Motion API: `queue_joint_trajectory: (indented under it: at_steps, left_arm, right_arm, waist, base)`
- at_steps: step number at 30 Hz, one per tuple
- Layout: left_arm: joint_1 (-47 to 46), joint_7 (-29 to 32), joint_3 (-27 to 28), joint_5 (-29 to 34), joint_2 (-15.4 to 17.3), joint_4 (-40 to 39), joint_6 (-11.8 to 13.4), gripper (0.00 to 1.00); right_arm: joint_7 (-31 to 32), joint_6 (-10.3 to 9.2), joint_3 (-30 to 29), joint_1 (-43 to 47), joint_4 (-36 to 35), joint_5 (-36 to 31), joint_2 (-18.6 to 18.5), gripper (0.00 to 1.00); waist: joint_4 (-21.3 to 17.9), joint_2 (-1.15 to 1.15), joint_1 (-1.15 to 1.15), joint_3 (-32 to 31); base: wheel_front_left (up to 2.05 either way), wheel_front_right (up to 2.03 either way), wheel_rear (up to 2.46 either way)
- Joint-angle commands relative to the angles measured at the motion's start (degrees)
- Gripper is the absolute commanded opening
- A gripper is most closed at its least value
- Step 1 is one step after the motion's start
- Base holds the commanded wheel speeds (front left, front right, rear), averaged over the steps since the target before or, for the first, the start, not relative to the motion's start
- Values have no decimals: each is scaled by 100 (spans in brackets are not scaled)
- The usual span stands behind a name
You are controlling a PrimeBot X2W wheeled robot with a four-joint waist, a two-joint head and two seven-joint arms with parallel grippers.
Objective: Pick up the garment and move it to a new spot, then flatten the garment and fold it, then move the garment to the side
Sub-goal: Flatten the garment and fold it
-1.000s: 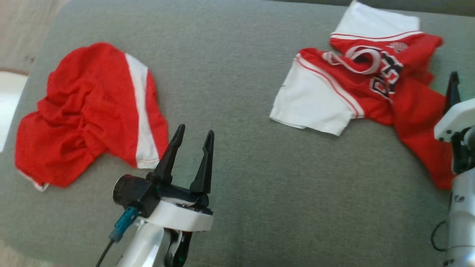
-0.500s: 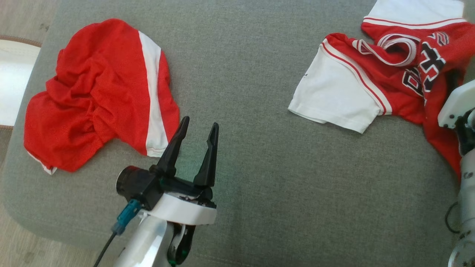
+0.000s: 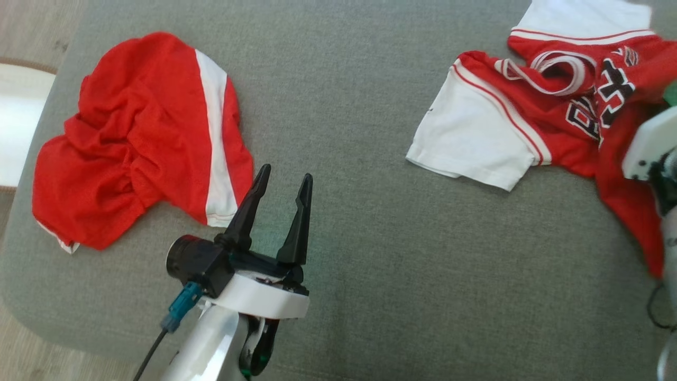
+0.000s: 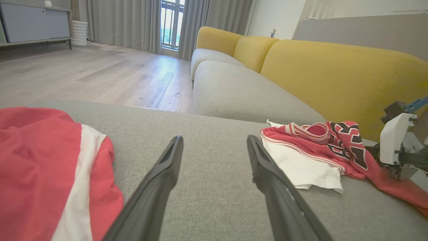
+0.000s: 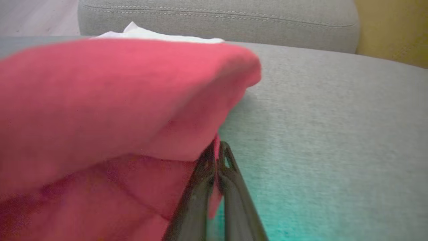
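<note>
The garment, a crumpled red and white jersey (image 3: 529, 121) with black lettering, lies at the far right of the grey cushion (image 3: 359, 227). In the right wrist view my right gripper (image 5: 216, 150) is shut on a red fold of the jersey (image 5: 117, 100), which bulges up to the left of the fingers. In the head view the gripper's white wrist housing (image 3: 648, 143) sits over the jersey's right side and hides the fingers. My left gripper (image 3: 284, 177) hovers open over bare cushion, holding nothing. The left wrist view shows the jersey (image 4: 321, 147) to the right of the left gripper (image 4: 214, 144).
Red shorts with a white stripe (image 3: 143, 137) lie bunched at the cushion's left, close to my left fingertips. A yellow sofa back (image 4: 334, 73) rises behind the cushion. Wooden floor (image 4: 83, 73) lies past the left edge, with a white object (image 3: 16, 127) there.
My right gripper has closed on the jersey's red fabric. The head camera has shifted, so the whole picture moved. The left gripper has stayed open in place.
</note>
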Motion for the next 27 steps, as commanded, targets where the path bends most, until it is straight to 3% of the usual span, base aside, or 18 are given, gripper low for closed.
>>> queue_joint_trajectory:
  at_steps: [1,12,19,22,23,24,27]
  left_arm:
    - [-120,-54,179,-38,18,-151,28,100]
    - [-147,-54,39,-144,18,-274,46,100]
    - [-269,-54,-87,-224,18,-315,32,100]
    - [-327,-54,-121,-256,18,-319,28,100]
    - [-340,-54,-123,-263,18,-322,29,100]
    - [-351,-54,-124,-267,18,-324,30,100]
    - [-371,-54,-124,-264,18,-309,31,100]
  right_arm:
    - [-65,-4,98,-115,-145,9,-155,0]
    - [350,-4,-11,-662,-563,-657,-1305,0]
    - [405,-4,-162,-1202,-1272,-1456,-1872,0]
    - [430,-4,-273,-1414,-1577,-1802,-1947,0]
    - [405,-4,-319,-1478,-1677,-1898,-1924,38]
    - [398,-4,-373,-1530,-1733,-1965,-1874,100]
    - [265,-4,-432,-1584,-1856,-2140,-1692,100]
  waist:
    - [-44,0,0,-77]
    - [55,0,0,-6]
    - [326,0,0,308]
    - [435,0,0,442]
    - [453,0,0,483]
    - [462,0,0,513]
    - [463,0,0,549]
  base:
    - [0,0,0]
    - [0,0,0]
    - [0,0,0]
    - [0,0,0]
    - [0,0,0]
    - [0,0,0]
    - [0,0,0]
